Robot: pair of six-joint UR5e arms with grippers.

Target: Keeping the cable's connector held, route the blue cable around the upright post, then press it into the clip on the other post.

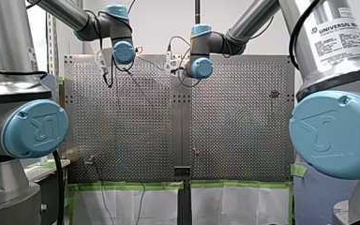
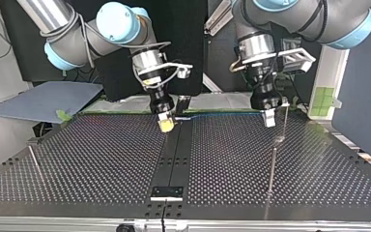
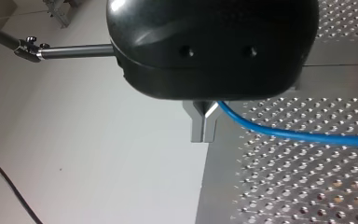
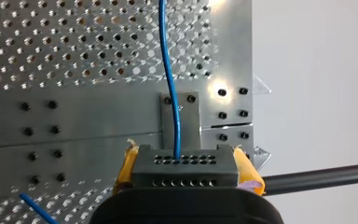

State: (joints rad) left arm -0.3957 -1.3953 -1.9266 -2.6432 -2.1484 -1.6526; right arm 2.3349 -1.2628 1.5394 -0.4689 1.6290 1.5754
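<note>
so, step: routing not yet begun
right gripper (image 4: 185,158): clamps connector (image 4: 185,171)
left gripper (image 3: 205,125): pinches cable (image 3: 279,133)
next: loop it round post (image 2: 34,163)

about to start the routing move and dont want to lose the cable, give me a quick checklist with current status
1. Connector held by my right gripper: ok, it sits between the yellow pads.
2. My left gripper on the blue cable: ok, its metal fingers are closed on it.
3. Cable routed: not ok, it runs straight from gripper to gripper.
4. Cable in the clip: not ok, the clip is bare.
5. Room between my left gripper and the post beside it: cannot tell.
</note>
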